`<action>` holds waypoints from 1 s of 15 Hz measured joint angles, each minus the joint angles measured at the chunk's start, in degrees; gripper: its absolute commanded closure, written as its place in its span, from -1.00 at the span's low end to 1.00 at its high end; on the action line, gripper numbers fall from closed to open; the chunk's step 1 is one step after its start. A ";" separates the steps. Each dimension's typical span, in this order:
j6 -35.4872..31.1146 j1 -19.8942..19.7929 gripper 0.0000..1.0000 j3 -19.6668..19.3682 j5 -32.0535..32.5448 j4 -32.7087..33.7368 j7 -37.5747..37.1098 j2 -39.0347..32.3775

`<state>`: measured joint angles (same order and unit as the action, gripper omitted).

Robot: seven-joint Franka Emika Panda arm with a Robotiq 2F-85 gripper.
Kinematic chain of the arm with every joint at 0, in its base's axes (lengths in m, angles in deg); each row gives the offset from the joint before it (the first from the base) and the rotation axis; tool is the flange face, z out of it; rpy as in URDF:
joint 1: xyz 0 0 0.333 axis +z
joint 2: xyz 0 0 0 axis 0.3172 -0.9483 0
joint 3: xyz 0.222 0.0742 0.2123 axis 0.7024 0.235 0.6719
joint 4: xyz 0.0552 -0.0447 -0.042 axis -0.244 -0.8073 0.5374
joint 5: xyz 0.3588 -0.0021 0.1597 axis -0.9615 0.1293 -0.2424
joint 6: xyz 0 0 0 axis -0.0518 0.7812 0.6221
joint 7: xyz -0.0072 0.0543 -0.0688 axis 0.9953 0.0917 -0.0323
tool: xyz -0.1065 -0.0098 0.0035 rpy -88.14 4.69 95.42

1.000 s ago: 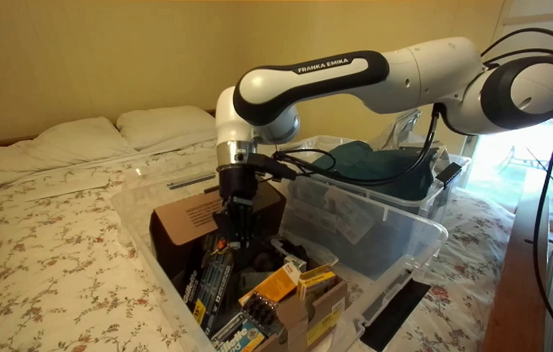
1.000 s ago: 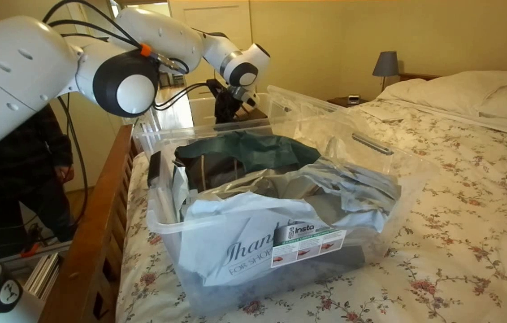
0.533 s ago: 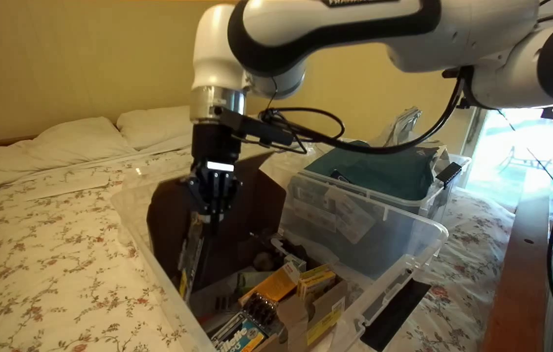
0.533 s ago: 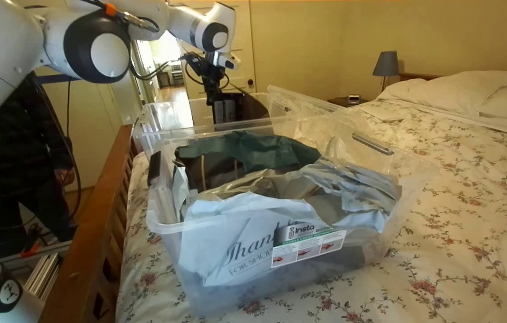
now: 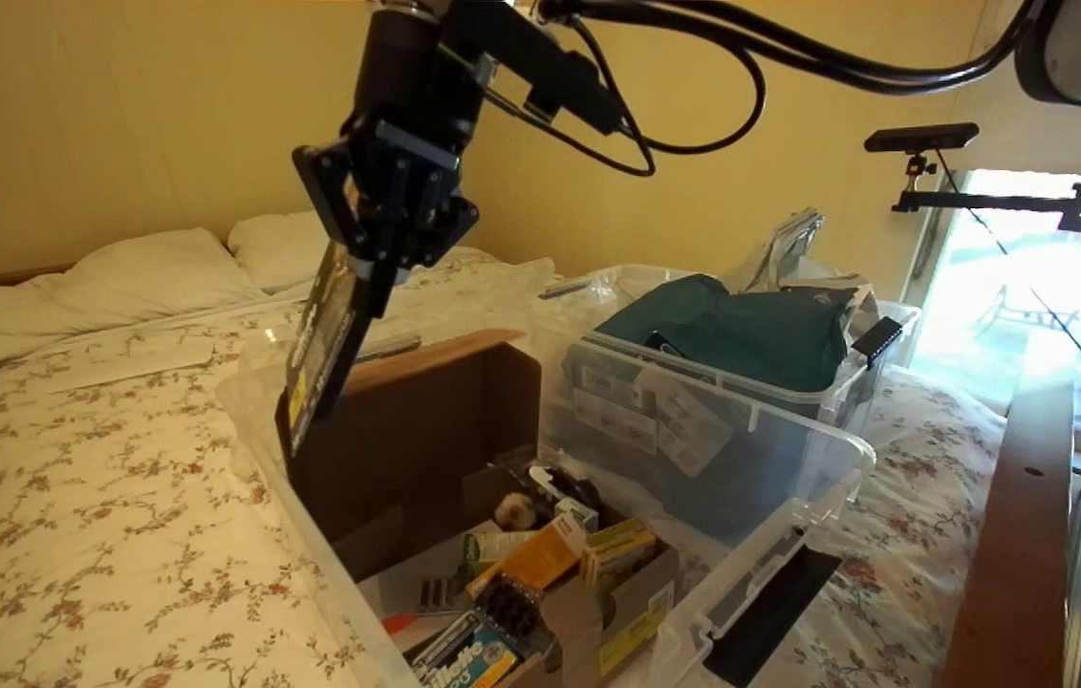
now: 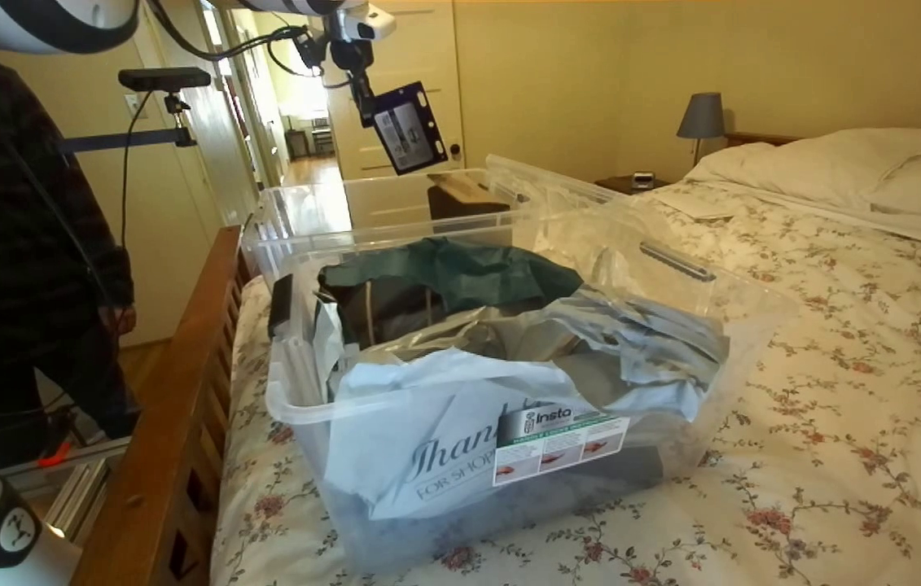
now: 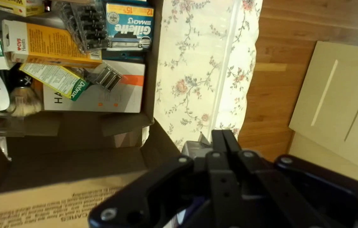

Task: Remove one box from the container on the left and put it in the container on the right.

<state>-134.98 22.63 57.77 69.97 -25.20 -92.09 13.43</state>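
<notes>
My gripper (image 5: 378,287) is shut on a flat dark box (image 5: 318,334) with a grey face and a yellow corner. The box hangs tilted above the cardboard carton (image 5: 425,440) in the left clear container (image 5: 741,468). In an exterior view the gripper (image 6: 364,110) holds the box (image 6: 410,134) by its upper edge, above the container rim. In the wrist view the fingertips (image 7: 224,137) are together and mostly hide the box. The right clear container (image 5: 898,317) stands beside the left one, filled with a dark green bag (image 5: 741,325); it is also in an exterior view (image 6: 297,413).
The carton holds a Gillette box (image 7: 129,23), an orange box (image 7: 61,42) and other small packages. A carton flap (image 5: 464,354) stands up. White plastic bags (image 6: 444,431) fill the right container. A wooden bed rail (image 5: 1008,535) and a mounted camera (image 5: 922,139) are nearby.
The gripper has risen out of the left container, drawing the flat box up out of the carton. The box is now clear of the carton and tilted. The arm has moved upward.
</notes>
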 measured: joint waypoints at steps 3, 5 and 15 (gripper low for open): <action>-0.75 -0.08 0.98 -0.50 0.16 -1.78 -0.16 0.58; -1.86 -0.22 0.98 -1.19 0.46 -1.50 -0.57 0.58; -9.14 0.27 0.98 -11.97 14.66 -9.36 -14.21 16.75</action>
<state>-144.12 22.90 45.80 84.63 -34.56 -106.30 30.18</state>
